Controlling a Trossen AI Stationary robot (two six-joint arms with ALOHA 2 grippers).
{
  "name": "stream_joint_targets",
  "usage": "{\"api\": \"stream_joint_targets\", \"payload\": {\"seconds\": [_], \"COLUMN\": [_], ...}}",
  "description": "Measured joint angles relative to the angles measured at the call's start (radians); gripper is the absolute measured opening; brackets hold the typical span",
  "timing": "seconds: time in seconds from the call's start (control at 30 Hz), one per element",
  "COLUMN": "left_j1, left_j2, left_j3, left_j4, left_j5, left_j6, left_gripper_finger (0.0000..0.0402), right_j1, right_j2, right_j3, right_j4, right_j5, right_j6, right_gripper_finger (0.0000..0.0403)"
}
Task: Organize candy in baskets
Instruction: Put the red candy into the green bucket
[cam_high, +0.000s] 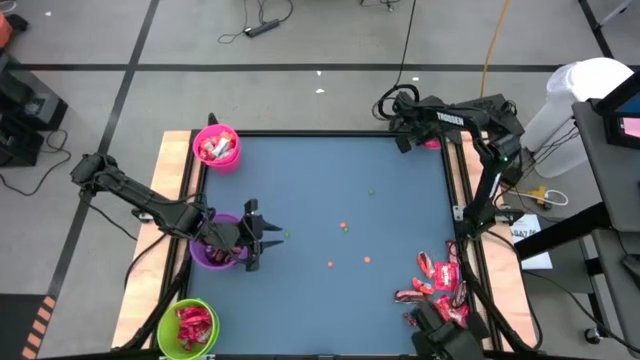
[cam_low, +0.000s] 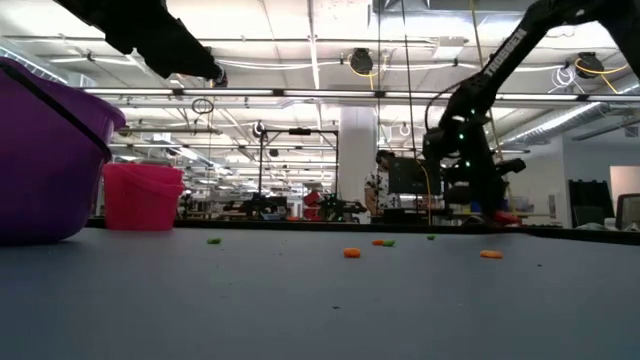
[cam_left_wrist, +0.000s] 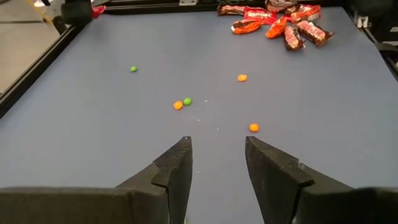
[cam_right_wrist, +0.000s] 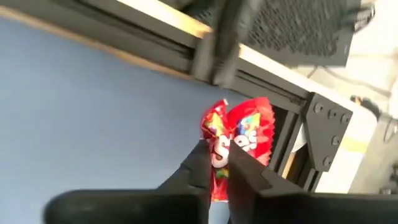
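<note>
A pink basket (cam_high: 217, 147) at the far left and a lime green basket (cam_high: 187, 328) at the near left both hold red candy. The purple basket (cam_high: 213, 252) stands between them. My left gripper (cam_left_wrist: 217, 163) hangs open just right of and above it, with nothing between its fingers. A pile of red and brown candy (cam_high: 440, 285) lies at the near right. My right gripper (cam_right_wrist: 217, 167) is at the table's far right corner, shut on a red candy (cam_right_wrist: 217, 146). My right gripper pinches a red wrapped candy (cam_right_wrist: 217, 154) between its two fingers (cam_right_wrist: 198, 163), coming steeply from above. The wrapper sticks out past the fingertips, next to the table's dark edge rail. I cannot tell whether it still rests on the table.
Small orange and green specks (cam_high: 343, 226) are scattered over the middle of the blue table top (cam_high: 320, 180). A dark rail and wooden border (cam_high: 460, 170) frame the table. A dark device (cam_high: 440, 338) sits at the near right edge beside the candy pile.
</note>
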Motion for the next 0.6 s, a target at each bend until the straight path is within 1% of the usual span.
{"api": "stream_joint_targets", "payload": {"seconds": [0.07,0.17,0.27,0.33,0.47,0.6], "left_j1": [0.000,0.000,0.000,0.000,0.000,0.000], "left_j2": [0.000,0.000,0.000,0.000,0.000,0.000], "left_j3": [0.000,0.000,0.000,0.000,0.000,0.000], "left_j4": [0.000,0.000,-0.001,0.002,0.066,0.089], "left_j5": [0.000,0.000,0.000,0.000,0.000,0.000], "left_j6": [0.000,0.000,0.000,0.000,0.000,0.000], "left_gripper_finger": [0.0155,0.0155,0.0155,0.0155,0.0155,0.0162], "right_j1": [0.034,0.102,0.191,0.265,0.423,0.582], "right_j2": [-0.035,-0.104,-0.176,-0.229,-0.337,-0.430], "right_j3": [0.000,0.000,0.000,-0.001,-0.036,-0.111], "right_j4": [-0.001,0.000,0.001,0.013,0.103,0.276], "right_j5": [-0.005,-0.012,-0.060,-0.072,-0.125,-0.178], "right_j6": [-0.016,-0.021,-0.024,-0.025,-0.034,-0.042], "right_gripper_finger": [0.0010,0.0021,0.0029,0.0028,0.0018,0.0015]}}
